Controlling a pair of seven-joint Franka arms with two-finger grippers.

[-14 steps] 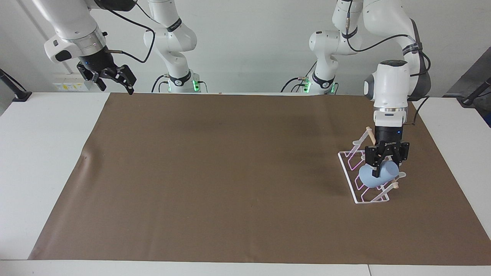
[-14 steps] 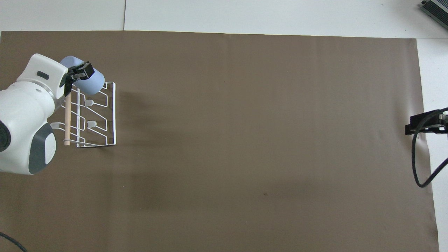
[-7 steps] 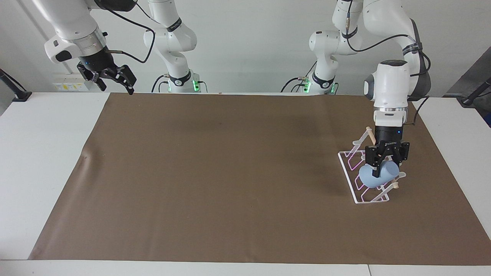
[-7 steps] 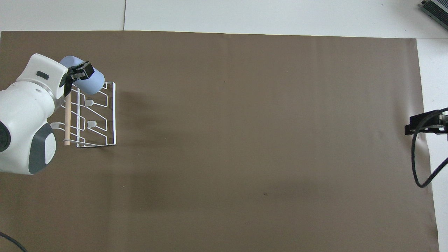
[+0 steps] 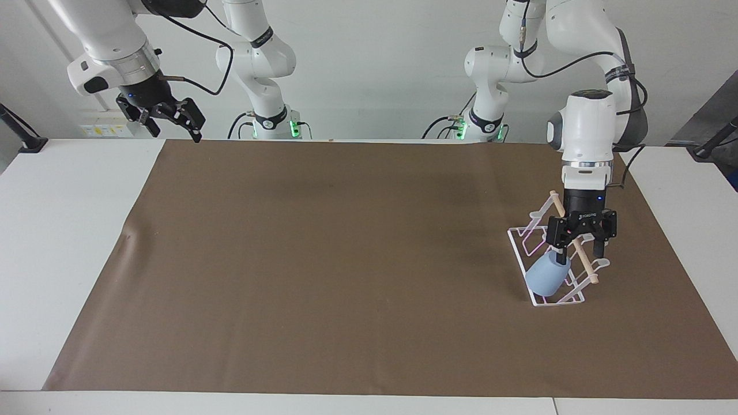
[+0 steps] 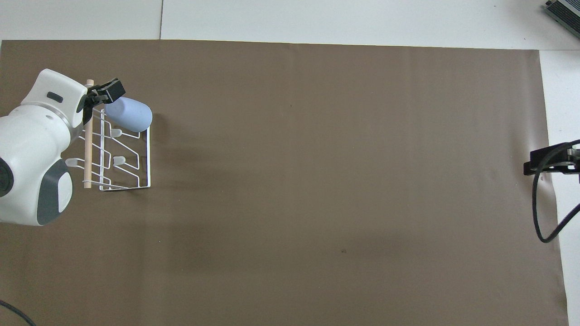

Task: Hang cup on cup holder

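The light blue cup [image 5: 546, 275] lies tilted on a slanted prong at the end of the white wire cup holder [image 5: 520, 252] farthest from the robots. Its open mouth points toward the middle of the table. It also shows in the overhead view [image 6: 129, 114], on the holder [image 6: 147, 154]. My left gripper [image 5: 579, 246] is open just above the cup, its fingers on either side of the wooden dowel [image 5: 583, 260]. It holds nothing. It also shows in the overhead view [image 6: 102, 92]. My right gripper [image 5: 172, 120] waits open, raised at the right arm's end of the table.
A brown mat [image 5: 346, 259] covers most of the white table [image 5: 69, 230]. The holder stands near the mat's edge at the left arm's end. The right gripper's tip [image 6: 550, 161] and its cable show at the overhead view's edge.
My left gripper has opened and let go of the cup. The cup has slid down the prong toward the holder's base. The gripper has risen slightly. The right arm has not moved.
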